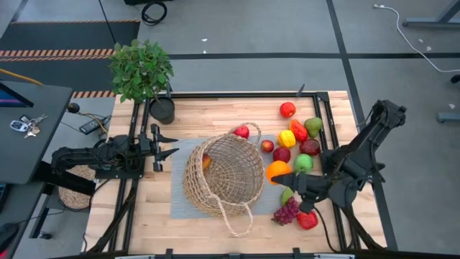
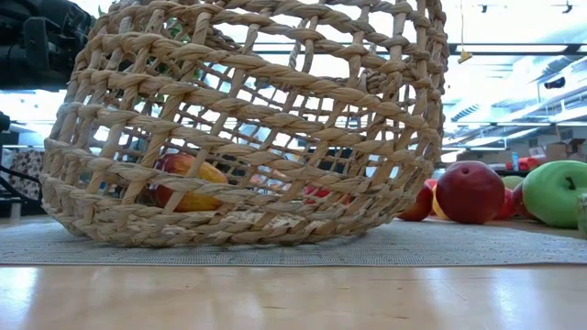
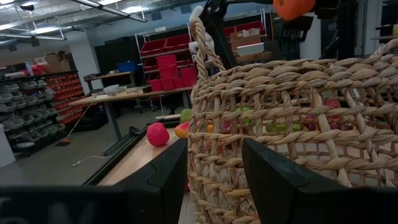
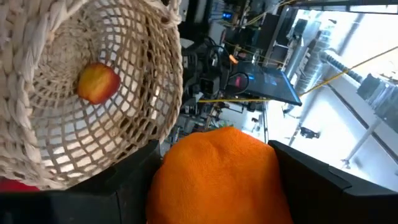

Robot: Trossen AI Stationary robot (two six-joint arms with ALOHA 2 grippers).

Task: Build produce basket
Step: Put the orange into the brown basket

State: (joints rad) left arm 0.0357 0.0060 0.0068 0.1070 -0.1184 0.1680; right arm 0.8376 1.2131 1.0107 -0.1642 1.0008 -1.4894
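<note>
The tan wicker basket (image 1: 223,176) stands upright on a grey mat (image 1: 180,205), its mouth facing up. A red-yellow apple (image 4: 97,82) lies inside on the bottom and also shows in the low view (image 2: 188,181). My right gripper (image 1: 284,178) is shut on an orange (image 1: 277,171) just right of the basket's mouth. My left gripper (image 1: 175,144) is open at the basket's left side (image 3: 298,124), its fingers both outside the woven wall; whether they touch it I cannot tell. Other produce (image 1: 298,144) lies on the table right of the basket. My right gripper pinches the orange's two opposite sides (image 4: 168,180) between its two fingers (image 4: 124,183). The fingers come from the table's right side, pointing toward the basket's mouth. The orange is lifted clear, and shows above the basket's rim in the left wrist view (image 3: 292,7).
A leafy potted plant (image 1: 141,68) in a black pot (image 1: 162,110) stands at the table's far left. Purple grapes (image 1: 286,212) and a red pepper (image 1: 307,220) lie under my right arm. A red apple (image 1: 241,132) lies by the basket's far handle.
</note>
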